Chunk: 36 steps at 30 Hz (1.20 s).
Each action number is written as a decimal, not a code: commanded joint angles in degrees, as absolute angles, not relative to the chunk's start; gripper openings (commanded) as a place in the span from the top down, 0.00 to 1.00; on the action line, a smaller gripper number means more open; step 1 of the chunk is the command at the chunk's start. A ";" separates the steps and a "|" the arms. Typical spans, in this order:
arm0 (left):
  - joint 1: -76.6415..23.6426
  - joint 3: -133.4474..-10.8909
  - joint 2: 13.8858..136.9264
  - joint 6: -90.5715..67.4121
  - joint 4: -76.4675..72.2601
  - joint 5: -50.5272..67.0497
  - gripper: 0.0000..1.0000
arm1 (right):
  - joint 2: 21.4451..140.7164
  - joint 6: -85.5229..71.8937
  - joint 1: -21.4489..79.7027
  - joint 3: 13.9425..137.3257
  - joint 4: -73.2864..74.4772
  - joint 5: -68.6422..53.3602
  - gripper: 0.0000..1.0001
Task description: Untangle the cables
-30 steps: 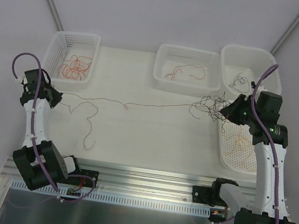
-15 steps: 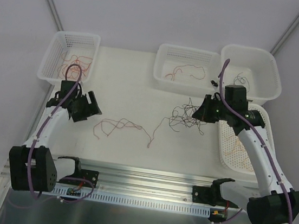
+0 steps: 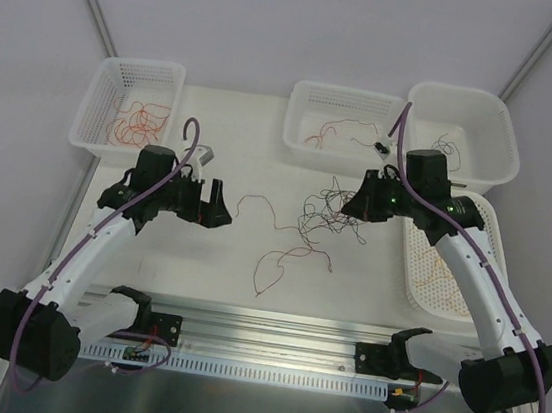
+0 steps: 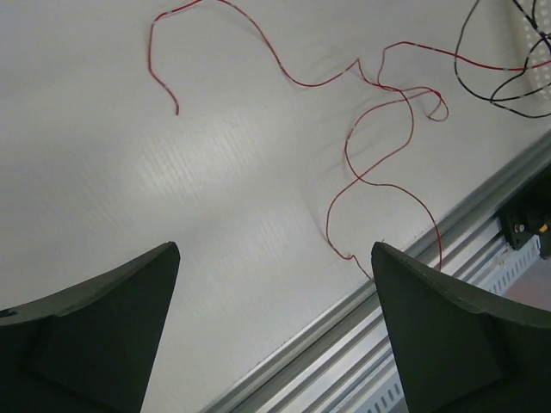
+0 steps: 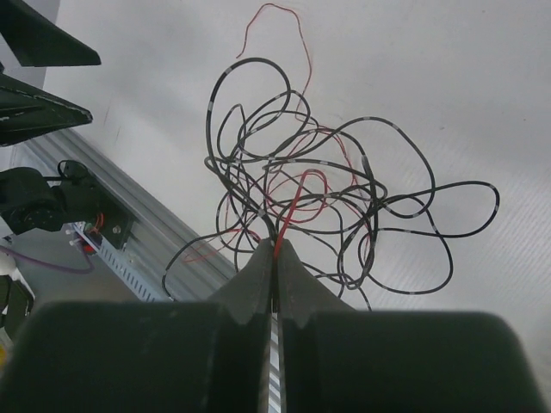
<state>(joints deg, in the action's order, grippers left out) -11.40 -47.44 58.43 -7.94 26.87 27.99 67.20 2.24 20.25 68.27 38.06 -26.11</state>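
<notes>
A tangle of black and red cables (image 3: 327, 216) hangs in the middle of the table under my right gripper (image 3: 350, 204). In the right wrist view that gripper (image 5: 277, 248) is shut on a red strand and black strands, and the tangle (image 5: 301, 172) loops out in front of its tips. One loose red cable (image 3: 280, 254) lies slack on the table, running from the tangle toward the near edge. My left gripper (image 3: 217, 207) is just left of it, open and empty. In the left wrist view the red cable (image 4: 379, 155) curls ahead of the wide-apart gripper (image 4: 275, 254).
A left basket (image 3: 142, 65) holds red and orange cables. A middle basket (image 3: 343, 152) holds a red cable. The right tub (image 3: 468, 92) holds black ones. A flat tray (image 3: 435, 305) at the right holds yellowish strands. A metal rail (image 3: 272, 322) runs along the near edge.
My left gripper has opened, let go of the red cable and swung right toward the centre. The right gripper moved left with the tangle. The once-stretched red cable now lies slack.
</notes>
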 commanded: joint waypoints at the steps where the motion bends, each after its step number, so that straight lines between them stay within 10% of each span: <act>1: -16.67 -48.87 58.09 -4.39 21.91 31.73 0.05 | 66.45 2.12 21.09 70.75 34.99 -30.23 0.99; 31: -40.78 -37.17 82.79 -17.58 -42.45 5.36 0.06 | 60.73 -21.96 21.80 66.36 16.35 -34.80 0.99; 36: -40.78 -38.49 84.90 -19.42 -45.35 9.22 0.19 | 59.94 -23.11 21.97 65.22 15.38 -34.54 0.99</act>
